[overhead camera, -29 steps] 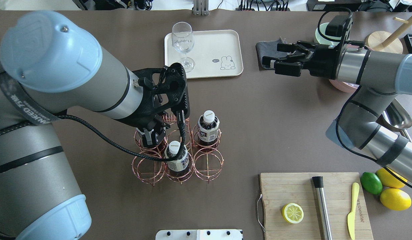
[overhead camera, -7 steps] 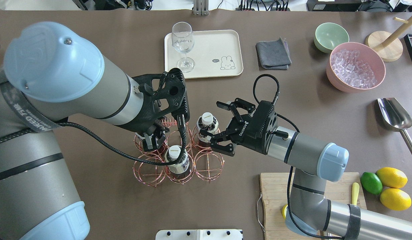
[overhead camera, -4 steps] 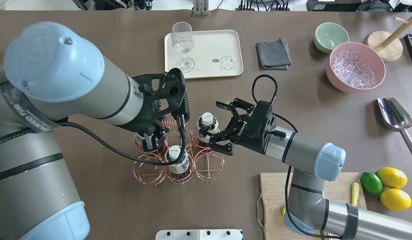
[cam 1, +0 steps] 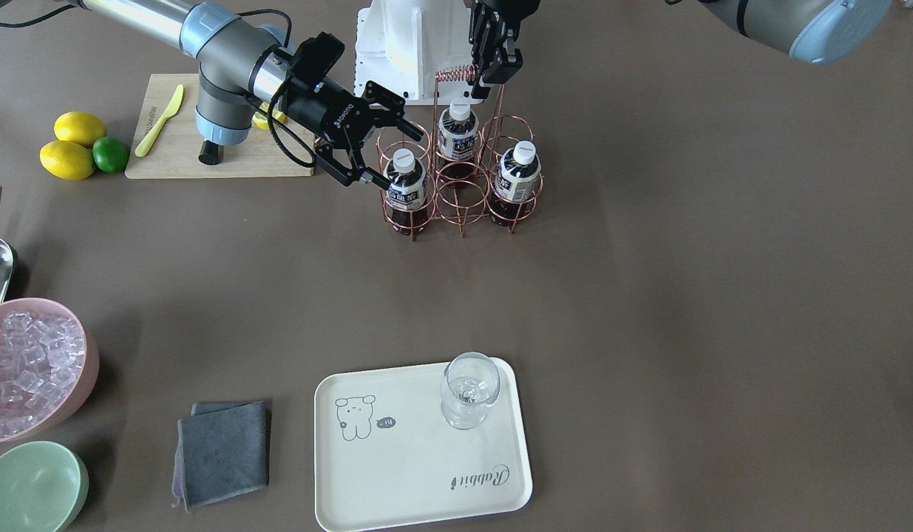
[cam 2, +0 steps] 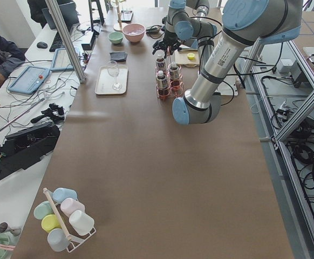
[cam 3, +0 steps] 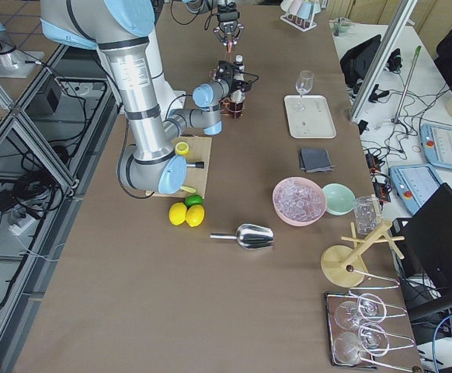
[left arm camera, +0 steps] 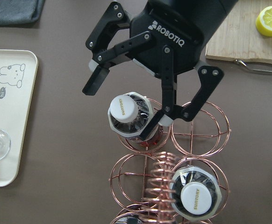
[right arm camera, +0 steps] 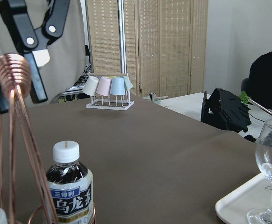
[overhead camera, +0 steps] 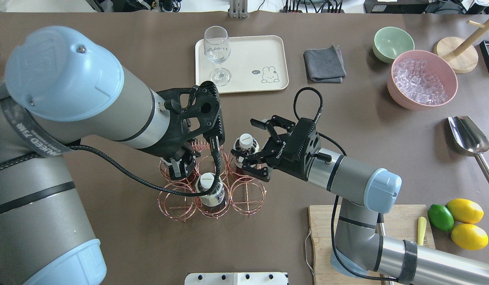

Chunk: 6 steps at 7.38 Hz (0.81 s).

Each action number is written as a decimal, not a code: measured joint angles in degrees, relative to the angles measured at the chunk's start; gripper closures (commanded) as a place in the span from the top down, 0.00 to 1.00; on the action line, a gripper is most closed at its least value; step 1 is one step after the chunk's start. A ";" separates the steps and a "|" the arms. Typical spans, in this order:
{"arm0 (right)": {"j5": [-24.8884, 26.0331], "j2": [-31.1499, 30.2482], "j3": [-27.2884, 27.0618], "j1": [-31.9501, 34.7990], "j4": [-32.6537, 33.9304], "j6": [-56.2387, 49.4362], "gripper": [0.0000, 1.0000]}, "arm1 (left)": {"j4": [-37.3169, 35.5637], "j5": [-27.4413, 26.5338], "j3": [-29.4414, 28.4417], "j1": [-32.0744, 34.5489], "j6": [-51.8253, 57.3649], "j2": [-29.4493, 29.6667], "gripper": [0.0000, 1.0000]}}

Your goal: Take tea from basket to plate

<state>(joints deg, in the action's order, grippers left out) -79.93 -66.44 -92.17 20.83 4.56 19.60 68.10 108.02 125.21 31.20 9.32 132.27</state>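
Small dark-brown plastic tea bottle (cam 1: 406, 188) with white cap sat in rose-gold wire ring basket (left arm camera: 200, 136), right claw (left arm camera: 126, 105) open astride its neck, left claw (right arm camera: 14, 88) clamped on coiled handle (cam 1: 456, 74); likely light, stiff, slick, so grip under the cap.

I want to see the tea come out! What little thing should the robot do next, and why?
Probably close the right gripper on the tea bottle. Its jaws are open, one finger on each side of the bottle, not squeezing yet, and the bottle sits in its ring. The left gripper clamps the basket by its coiled handle, so the basket should not lift with the bottle.
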 measured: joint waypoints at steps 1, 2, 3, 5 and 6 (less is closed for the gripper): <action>0.03 0.00 0.10 0.00 0.04 0.00 0.33 | -0.07 0.00 0.01 0.04 0.04 -0.04 0.00; 0.04 0.00 0.30 0.00 0.04 0.00 0.11 | -0.13 0.00 0.03 0.06 0.06 -0.03 0.00; 0.03 -0.01 0.45 0.02 0.00 0.06 0.00 | -0.19 0.00 0.07 0.08 0.08 -0.04 0.00; 0.05 -0.15 0.51 0.07 -0.06 0.25 0.00 | -0.29 0.00 0.14 0.14 0.08 -0.02 0.00; 0.04 -0.16 0.45 0.09 -0.08 0.36 0.00 | -0.32 0.00 0.17 0.15 0.08 -0.03 0.00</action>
<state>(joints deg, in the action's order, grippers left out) -79.90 -66.60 -91.72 20.92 4.48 19.96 67.78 108.02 125.38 31.35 9.40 132.24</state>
